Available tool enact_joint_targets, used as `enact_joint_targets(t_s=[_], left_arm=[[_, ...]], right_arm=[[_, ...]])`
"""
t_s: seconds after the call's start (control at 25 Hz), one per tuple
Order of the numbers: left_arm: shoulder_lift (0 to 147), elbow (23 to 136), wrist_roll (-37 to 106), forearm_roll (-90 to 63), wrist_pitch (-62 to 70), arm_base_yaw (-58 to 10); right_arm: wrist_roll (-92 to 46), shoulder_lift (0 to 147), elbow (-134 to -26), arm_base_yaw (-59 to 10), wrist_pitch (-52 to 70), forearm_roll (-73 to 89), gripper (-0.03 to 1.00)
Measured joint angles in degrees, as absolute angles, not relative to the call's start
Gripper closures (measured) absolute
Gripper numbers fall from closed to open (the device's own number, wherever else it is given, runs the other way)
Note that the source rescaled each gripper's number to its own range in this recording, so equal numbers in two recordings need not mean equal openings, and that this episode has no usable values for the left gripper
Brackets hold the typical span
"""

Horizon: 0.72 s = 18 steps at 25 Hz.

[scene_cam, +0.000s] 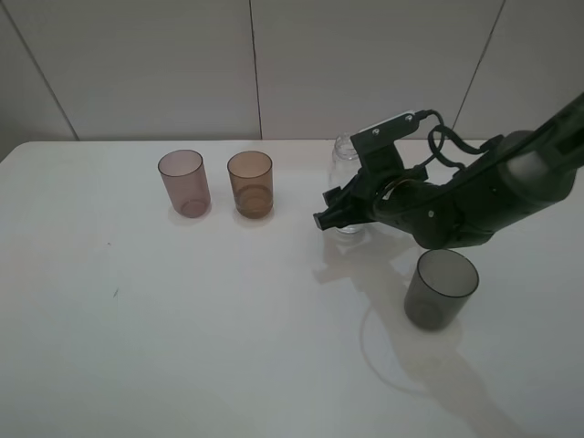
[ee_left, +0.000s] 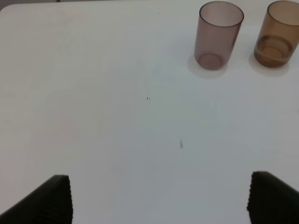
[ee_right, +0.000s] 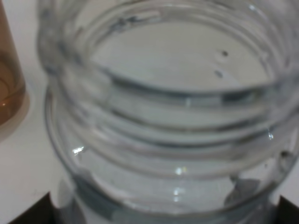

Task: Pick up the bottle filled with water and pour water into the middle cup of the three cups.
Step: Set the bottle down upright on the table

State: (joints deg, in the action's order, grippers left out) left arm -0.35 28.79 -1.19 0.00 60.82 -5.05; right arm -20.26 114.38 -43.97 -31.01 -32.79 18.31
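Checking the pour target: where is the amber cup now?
In the exterior high view, the amber cup stands upright toward the table's far side, between the pink cup and the bottle.

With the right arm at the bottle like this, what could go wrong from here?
1. The right pincer sits against the uncapped bottle; a nudge may tip it and spill whatever it holds.
2. The grey cup stands just beneath the right arm, so a low swing might knock it.
3. The amber cup stands close by, so it may get bumped.

On the surface [scene_cam: 182, 347], two cups stand side by side at the back; the bottle [scene_cam: 345, 155] is right of them, the third cup [scene_cam: 440, 288] nearer, further right.
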Motion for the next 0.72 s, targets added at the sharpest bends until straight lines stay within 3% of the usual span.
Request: enact_joint_targets(t_s=[0.16, 0.48, 0.6, 0.72], left_arm=[[-0.35, 28.79, -1.19, 0.0, 60.82, -5.05], [-0.35, 28.79, -1.19, 0.0, 60.82, -5.05], [-0.35, 28.79, -1.19, 0.0, 60.82, -5.05], [-0.35, 28.79, -1.19, 0.0, 60.82, -5.05]], right_arm=[[-20.26, 114.32, -43.97, -30.94, -32.9, 18.31, 0.61], [-20.26, 108.23, -43.92, -30.69, -32.43, 18.99, 0.31], [-20.26, 104.5, -43.86, -30.69, -31.39, 21.02, 0.24], [-21.9, 100.49, -43.86, -30.69, -30.4, 21.46, 0.24]])
